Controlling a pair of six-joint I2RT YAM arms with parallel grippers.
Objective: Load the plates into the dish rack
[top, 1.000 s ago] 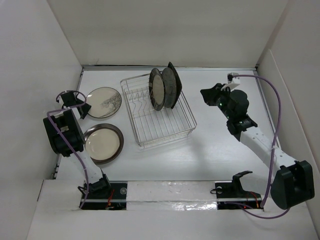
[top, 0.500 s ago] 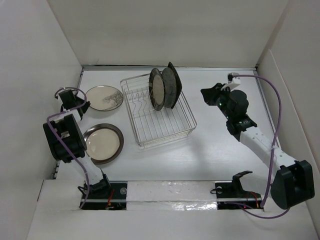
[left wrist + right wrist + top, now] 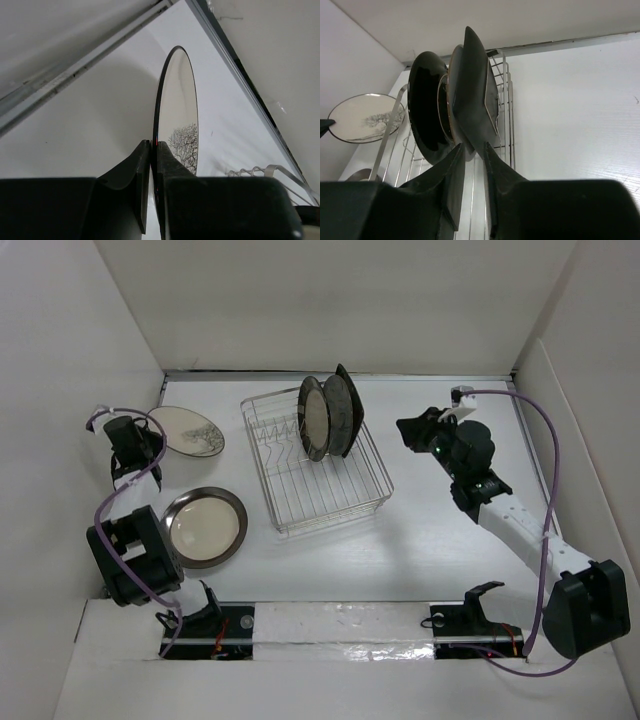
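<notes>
The silver wire dish rack (image 3: 330, 485) stands mid-table. Three plates stand upright at its far end: two round ones (image 3: 314, 418) and the square dark one (image 3: 346, 410). In the right wrist view they show as the square plate (image 3: 476, 92) and a dark round back (image 3: 424, 107). My left gripper (image 3: 137, 443) is shut on the rim of a cream plate with a tree pattern (image 3: 188, 429), held tilted off the table. It is edge-on in the left wrist view (image 3: 176, 105). A brown-rimmed plate (image 3: 205, 527) lies flat. My right gripper (image 3: 411, 429) is slightly open and empty, right of the rack.
White walls enclose the table; the left wall is close to my left gripper. The rack's near half (image 3: 320, 502) holds nothing. The rack corner shows in the left wrist view (image 3: 260, 171). The tree plate also shows in the right wrist view (image 3: 362, 117).
My left gripper has swung left and toward the back, taking the tree plate by its rim and tipping it up off the table. The right arm has barely moved.
</notes>
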